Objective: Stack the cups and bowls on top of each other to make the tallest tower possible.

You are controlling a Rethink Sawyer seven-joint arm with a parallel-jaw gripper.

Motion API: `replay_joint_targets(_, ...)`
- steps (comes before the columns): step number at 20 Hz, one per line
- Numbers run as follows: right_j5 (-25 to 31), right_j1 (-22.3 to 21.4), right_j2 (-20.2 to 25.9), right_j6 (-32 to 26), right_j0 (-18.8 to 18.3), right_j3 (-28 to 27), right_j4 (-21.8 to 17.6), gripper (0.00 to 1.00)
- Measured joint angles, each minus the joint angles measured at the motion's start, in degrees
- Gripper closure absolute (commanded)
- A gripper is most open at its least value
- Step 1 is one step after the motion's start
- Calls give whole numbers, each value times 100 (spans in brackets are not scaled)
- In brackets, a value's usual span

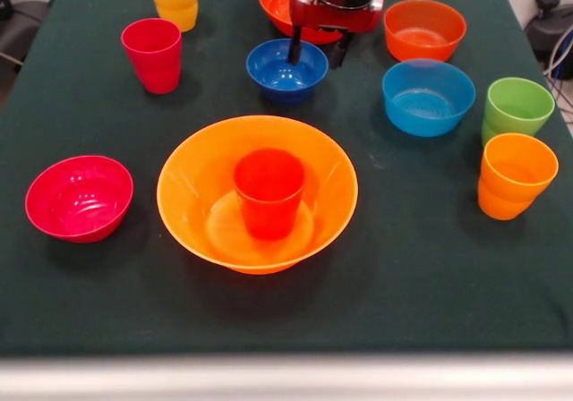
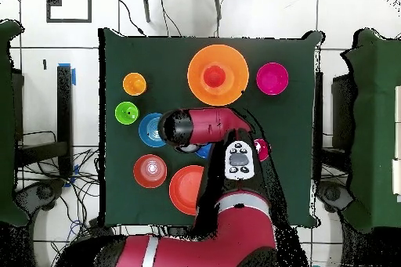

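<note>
While red-orange plastic cup [image 1: 269, 191] is seen upright in wide orange plastic bowl [image 1: 192, 173] mid-table, pincer [image 1: 316, 54] is parked over small dark blue plastic bowl [image 1: 286, 70], fingers apart w/ one inside bowl, nothing gripped.

My arm [image 2: 205, 127] reaches out from base, forearm crossing surface [image 2: 301, 193], wrist bent sideways at far end. Red wrist housing [image 1: 336, 12] with black cylinder on top comes down from above in front view. My gripper [image 1: 318, 52] hangs below it, pointing straight down. Two dark fingers [image 1: 295, 50] spread apart, nothing between them, tips low near surface. Overhead view hides fingers under my own wrist. Elbow link with button panel [image 2: 239, 160] sits behind, toward base.
</note>
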Motion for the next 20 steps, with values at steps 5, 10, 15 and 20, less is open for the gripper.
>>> replay_joint_targets(5,-39,0,-47,0,61,2,4,0)
replay_joint_targets(10,-233,71,-136,0,80,1,14,0)
replay_joint_targets(15,-457,195,-194,0,80,2,18,0)
replay_joint_targets(20,-611,303,-209,0,80,3,25,0)
